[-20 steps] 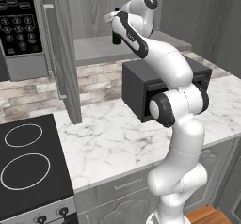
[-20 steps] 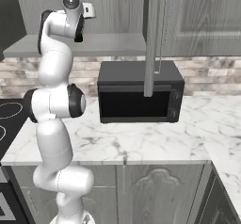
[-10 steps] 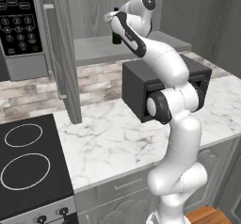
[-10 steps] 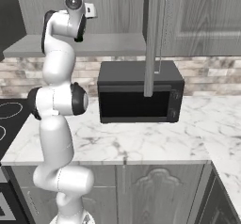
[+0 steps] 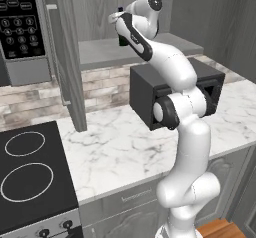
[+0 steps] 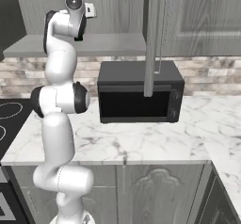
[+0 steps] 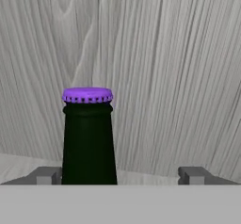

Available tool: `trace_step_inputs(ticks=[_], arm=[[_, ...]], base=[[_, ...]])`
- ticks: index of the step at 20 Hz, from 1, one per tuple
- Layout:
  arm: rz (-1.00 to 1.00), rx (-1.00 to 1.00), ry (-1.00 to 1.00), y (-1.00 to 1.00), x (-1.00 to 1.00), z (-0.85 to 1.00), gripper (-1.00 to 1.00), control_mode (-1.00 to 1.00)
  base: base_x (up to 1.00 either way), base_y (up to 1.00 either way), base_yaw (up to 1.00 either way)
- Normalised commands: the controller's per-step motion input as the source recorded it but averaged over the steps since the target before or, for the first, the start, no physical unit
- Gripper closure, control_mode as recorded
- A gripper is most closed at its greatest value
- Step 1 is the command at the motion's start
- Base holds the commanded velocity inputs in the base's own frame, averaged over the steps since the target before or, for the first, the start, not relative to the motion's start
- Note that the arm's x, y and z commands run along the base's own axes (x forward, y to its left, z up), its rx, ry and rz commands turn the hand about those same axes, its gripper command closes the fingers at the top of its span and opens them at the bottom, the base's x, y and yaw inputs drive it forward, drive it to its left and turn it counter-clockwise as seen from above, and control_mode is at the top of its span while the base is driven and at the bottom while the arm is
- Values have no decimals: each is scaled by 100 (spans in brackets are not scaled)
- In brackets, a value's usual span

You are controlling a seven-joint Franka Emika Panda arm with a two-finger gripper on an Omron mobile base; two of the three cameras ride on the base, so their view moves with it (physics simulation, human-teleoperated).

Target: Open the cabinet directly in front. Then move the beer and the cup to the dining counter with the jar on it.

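Hand view: beer (image 7: 89,138) stands upright right in front of the camera, black neck with a purple crown cap, close to the left finger (image 7: 46,175) and well off the right one, with the wood-grain back wall of the cabinet (image 7: 179,77) behind it. Pincer (image 7: 121,176) is spread wide, bottle neck sits between the fingers but off-centre toward the left, whether the left tip touches the glass I cannot tell. Nothing pinched. Left base view: arm reaches up into the open cabinet (image 5: 67,57), pincer (image 5: 121,32) over the grey cabinet shelf (image 5: 100,52), a bit of the dark bottle (image 5: 120,10) peeks out just below the hand. Left door hangs swung out toward the camera, edge-on. Black microwave (image 5: 150,94) sits on the marble table (image 5: 115,142) under the shelf, partly hidden by the arm's elbow. Black cooktop (image 5: 30,172) adjoins the table on the left, and a second microwave panel with a keypad (image 5: 20,24) is mounted above it. Right base view: hand (image 6: 80,23) at shelf height inside the cabinet, right door (image 6: 153,35) open edge-on with its bar handle (image 6: 164,30) in front of the microwave (image 6: 139,93).
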Motion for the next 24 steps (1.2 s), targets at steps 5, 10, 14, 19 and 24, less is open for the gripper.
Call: trace_step_inputs(ticks=[5, 10, 14, 19, 24], arm=[[0, 0, 0, 1, 1, 0, 100, -100], [0, 0, 0, 0, 0, 0, 100, -100], [0, 0, 0, 0, 0, 0, 100, -100], [0, 0, -2, 0, -15, 0, 100, -100], [0, 4, -12, -6, -79, 0, 100, -100]], base=[[0, 0, 0], [0, 0, 0], [0, 0, 0], [0, 0, 0], [0, 0, 0]])
